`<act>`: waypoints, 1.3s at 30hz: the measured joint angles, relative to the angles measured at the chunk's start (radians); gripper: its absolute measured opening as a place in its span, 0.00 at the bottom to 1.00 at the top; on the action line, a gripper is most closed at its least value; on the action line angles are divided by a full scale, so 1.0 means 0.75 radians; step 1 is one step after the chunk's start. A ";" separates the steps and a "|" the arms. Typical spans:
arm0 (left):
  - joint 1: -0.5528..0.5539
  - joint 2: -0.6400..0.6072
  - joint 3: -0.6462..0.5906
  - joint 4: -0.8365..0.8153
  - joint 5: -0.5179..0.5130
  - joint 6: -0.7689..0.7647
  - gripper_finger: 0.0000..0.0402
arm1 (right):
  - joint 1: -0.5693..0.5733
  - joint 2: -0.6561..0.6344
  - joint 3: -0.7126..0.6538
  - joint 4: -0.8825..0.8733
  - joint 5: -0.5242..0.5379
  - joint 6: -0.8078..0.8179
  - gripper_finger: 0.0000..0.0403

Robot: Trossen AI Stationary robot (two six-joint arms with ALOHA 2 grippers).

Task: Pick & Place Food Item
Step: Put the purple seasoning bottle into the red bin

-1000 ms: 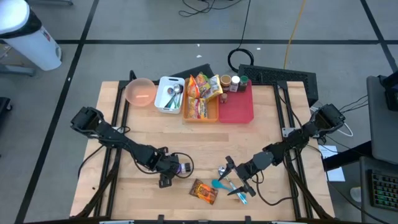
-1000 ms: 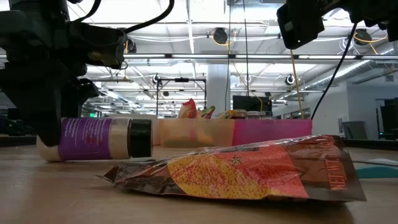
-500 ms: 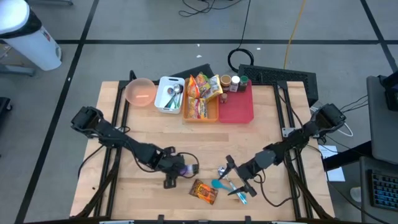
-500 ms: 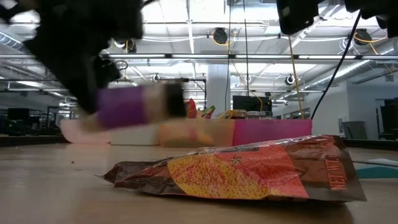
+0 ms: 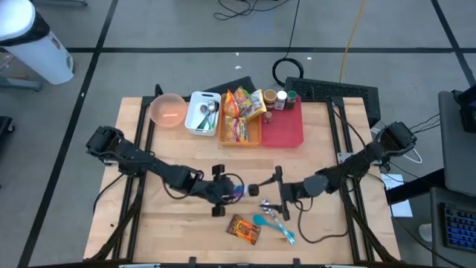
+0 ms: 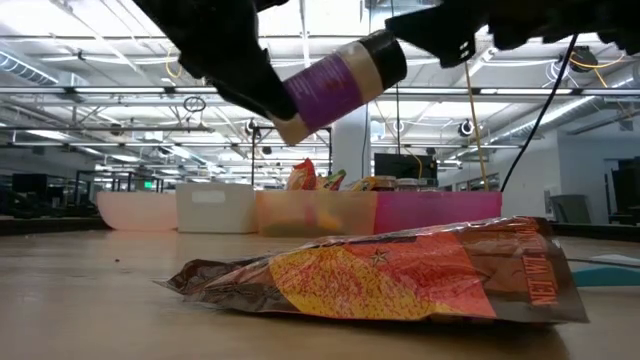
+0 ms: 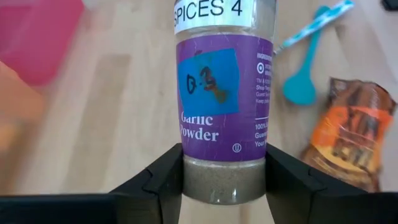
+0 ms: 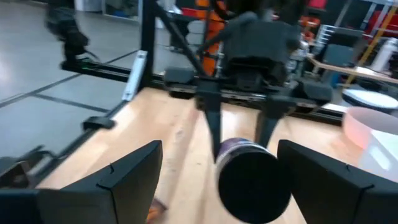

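Observation:
A garlic powder jar [image 7: 222,93] with a purple label and black cap [image 8: 254,180] hangs tilted above the table's middle, cap end higher and toward the table's right. My left gripper [image 5: 222,191] is shut on it. My right gripper [image 5: 274,192] stands open just right of the cap, fingers [image 8: 130,177] wide on either side and pointing level at it, touching nothing. An orange-brown snack packet [image 5: 244,228] lies flat near the table's front edge. My left gripper pinches the jar's base end [image 7: 224,183] between its two fingers [image 7: 163,182], one on each side of the round wall. The fingers come from the table's left, slanting down, across the jar's length. The jar [image 6: 335,85] is lifted clear, cap [image 6: 385,55] raised.
A teal spoon [image 5: 271,222] and a metal utensil [image 5: 268,205] lie below my right gripper. Along the far edge stand a pink bowl [image 5: 168,110], a white bin [image 5: 202,112], an orange tray of snack packets [image 5: 239,120], a red tray [image 5: 284,128] and small jars [image 5: 277,97].
My left gripper has lifted the jar off the table, carried it toward the table's right and tipped it, so the cap end now points up and right. My right gripper has risen from the spoons toward the far edge and rolled to face the cap.

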 joint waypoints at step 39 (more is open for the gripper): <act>0.192 -0.001 0.000 0.056 -0.057 0.242 0.46 | -0.439 0.001 0.001 -0.153 -0.371 0.044 0.59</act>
